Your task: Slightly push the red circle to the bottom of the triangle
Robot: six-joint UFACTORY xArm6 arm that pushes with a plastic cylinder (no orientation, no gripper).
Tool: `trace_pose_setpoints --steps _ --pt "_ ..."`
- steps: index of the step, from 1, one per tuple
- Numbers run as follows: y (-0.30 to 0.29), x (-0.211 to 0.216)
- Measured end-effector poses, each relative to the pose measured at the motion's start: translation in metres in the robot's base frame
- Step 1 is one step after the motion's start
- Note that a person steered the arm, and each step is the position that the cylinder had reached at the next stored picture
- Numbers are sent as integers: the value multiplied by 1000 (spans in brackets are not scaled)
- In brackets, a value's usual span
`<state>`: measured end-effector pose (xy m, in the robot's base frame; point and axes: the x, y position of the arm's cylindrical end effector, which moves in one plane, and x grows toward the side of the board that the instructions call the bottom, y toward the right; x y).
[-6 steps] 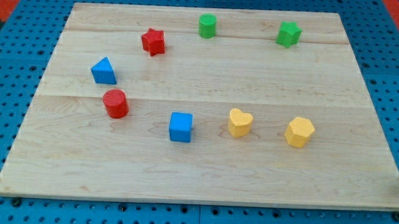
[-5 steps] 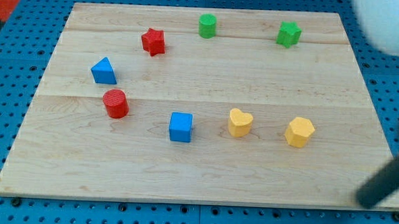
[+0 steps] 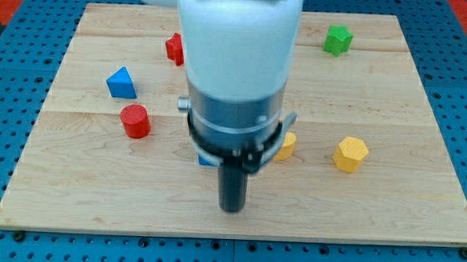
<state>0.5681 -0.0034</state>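
The red circle (image 3: 135, 120), a short cylinder, stands on the wooden board (image 3: 97, 180) at the view's left. The blue triangle (image 3: 121, 83) sits just above it and slightly to its left, a small gap between them. My arm fills the middle of the view, and my tip (image 3: 232, 209) rests on the board toward the view's bottom, well to the right of and below the red circle. It touches no block that I can see.
A red star (image 3: 173, 48) peeks out at the arm's left edge. A green star (image 3: 338, 39) is at the top right. A yellow hexagon (image 3: 350, 154) and a partly hidden yellow block (image 3: 286, 145) lie right of the arm. A blue cube (image 3: 204, 158) is mostly hidden.
The arm has swept in from the view's lower right to the middle of the board, now covering the green cylinder and most of the blue cube. No block has moved.
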Motion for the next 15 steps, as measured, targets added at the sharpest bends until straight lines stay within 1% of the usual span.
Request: trace_pose_setpoints --steps 1,2,4,5,7,9,10,11,12,13,14,15 --pt "-34 -62" --pt "-54 -70" --pt "-75 -74" --pt "-114 -74" --pt "-172 -60" --pt "-214 -115" --pt "-209 -129" --pt "-191 -157" --pt "-177 -165" --pt "-161 -166" --pt "-142 -154" --pt "-48 -154"
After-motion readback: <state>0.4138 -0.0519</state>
